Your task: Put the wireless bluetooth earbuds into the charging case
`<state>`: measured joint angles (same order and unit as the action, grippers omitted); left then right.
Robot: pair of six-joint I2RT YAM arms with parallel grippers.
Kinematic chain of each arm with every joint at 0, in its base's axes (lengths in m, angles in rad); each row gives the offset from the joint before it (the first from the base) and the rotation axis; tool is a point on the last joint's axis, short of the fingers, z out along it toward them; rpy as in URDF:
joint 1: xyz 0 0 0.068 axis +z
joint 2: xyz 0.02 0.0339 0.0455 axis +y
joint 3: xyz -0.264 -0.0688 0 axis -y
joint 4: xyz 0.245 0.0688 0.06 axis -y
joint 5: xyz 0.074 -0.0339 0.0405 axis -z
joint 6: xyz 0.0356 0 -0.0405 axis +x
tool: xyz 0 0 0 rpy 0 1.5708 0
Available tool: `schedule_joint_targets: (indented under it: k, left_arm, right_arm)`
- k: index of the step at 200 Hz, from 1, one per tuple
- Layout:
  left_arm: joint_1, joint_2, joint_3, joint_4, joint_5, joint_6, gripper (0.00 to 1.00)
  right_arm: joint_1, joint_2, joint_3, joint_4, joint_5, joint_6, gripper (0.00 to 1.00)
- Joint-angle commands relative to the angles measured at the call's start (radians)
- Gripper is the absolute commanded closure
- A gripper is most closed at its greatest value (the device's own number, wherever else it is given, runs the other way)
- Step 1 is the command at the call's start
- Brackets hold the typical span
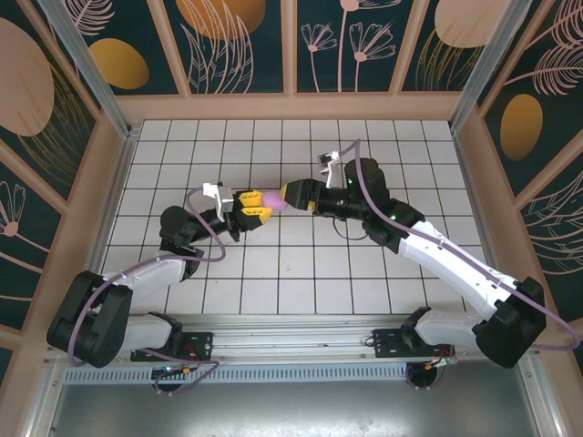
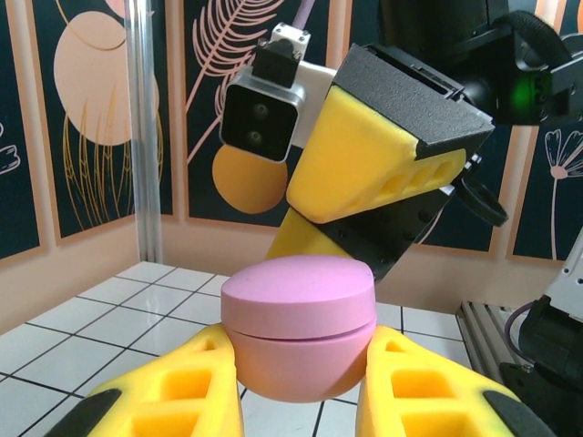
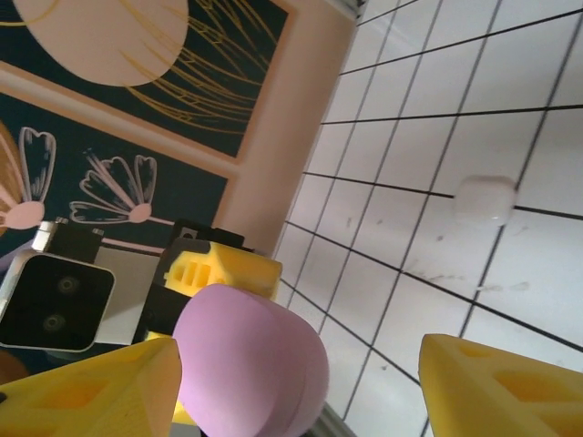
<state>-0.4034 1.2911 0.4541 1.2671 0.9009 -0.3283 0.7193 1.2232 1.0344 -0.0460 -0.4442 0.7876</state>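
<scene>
Pink charging case (image 2: 299, 314), centre frame: looked light, rigid, slick; best gripped at flanks below lid seam | left hand (image 2: 300, 369) was clamped on it | right hand (image 3: 301, 387) stood apart beside it

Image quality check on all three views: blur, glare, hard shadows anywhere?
Top external: even light, soft shadows under the arms, no glare, sharp. Left wrist: pink case crisp; left gripper's fingers soft at the bottom edge. Right wrist: tilted view; right gripper's fingers close and soft, small white piece on the tiles slightly blurred.

Pink round case (image 2: 299, 319), closed, airborne
</scene>
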Motion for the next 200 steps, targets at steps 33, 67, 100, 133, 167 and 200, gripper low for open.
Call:
schedule_joint_targets:
  k: [33,67,100,133,167,200]
  left_arm:
    - [0.002,-0.009,0.007,0.066,-0.029,-0.045,1.0]
    - [0.001,-0.019,0.008,0.013,-0.045,-0.027,1.0]
    - [0.001,-0.056,0.008,-0.097,-0.064,0.027,1.0]
    - [0.002,-0.104,0.009,-0.244,-0.089,0.093,0.82]
    - [0.001,-0.178,0.001,-0.408,-0.211,0.162,0.45]
    - [0.003,-0.27,-0.003,-0.605,-0.456,0.217,0.25]
  right_arm:
    - [-0.006,0.075,-0.06,0.319,-0.199,0.203,0.37]
    - [-0.004,0.116,-0.069,0.402,-0.271,0.271,0.46]
    - [-0.007,0.127,-0.076,0.434,-0.265,0.292,0.69]
    - [-0.02,0.142,-0.068,0.442,-0.249,0.292,0.74]
    - [-0.078,0.165,-0.054,0.378,-0.198,0.253,0.75]
    - [-0.126,0.258,0.025,0.161,-0.067,0.075,0.75]
